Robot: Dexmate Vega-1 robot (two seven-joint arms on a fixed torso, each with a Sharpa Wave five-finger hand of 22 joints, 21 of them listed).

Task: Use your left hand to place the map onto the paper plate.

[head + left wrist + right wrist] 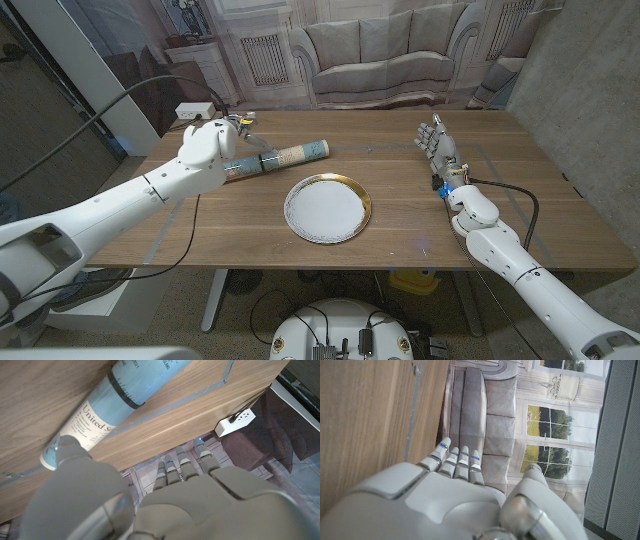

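The map is a rolled pale-blue tube with a black band, lying on the wooden table at the back left. The roll lies across the table, just beyond my thumb in the left wrist view. My left hand hovers over the roll's left end, fingers stretched out toward the table's far edge, holding nothing. The white paper plate with a gold rim sits mid-table, to the right of the map and nearer to me. My right hand stands upright at the back right, fingers apart and empty.
A white power strip sits off the table's back left corner, with cables running from it. Grey tape lines mark the tabletop. A sofa backdrop hangs behind the table.
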